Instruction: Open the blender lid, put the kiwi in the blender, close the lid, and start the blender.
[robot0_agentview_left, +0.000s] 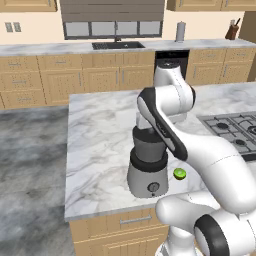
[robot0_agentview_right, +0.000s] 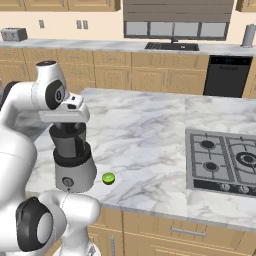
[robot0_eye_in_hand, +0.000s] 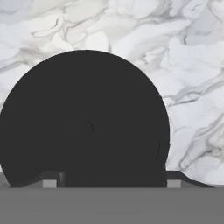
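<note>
no readable text, labels or numbers

Matt black blender lid (robot0_eye_in_hand: 85, 122), marble counter (robot0_eye_in_hand: 188, 65)

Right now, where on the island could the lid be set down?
Bare marble lies between the blender and the cooktop, beyond the kiwi, and behind the blender toward the island's far edge. It is tight at the front edge, where kiwi and blender base sit close.

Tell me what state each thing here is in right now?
blender: upright on the marble island, jar in its base.
blender lid: on top of the jar, directly below the hand.
kiwi: loose on the counter beside the blender base, not inside.
gripper: above the lid, a fingertip at either side; grip unclear.
</note>
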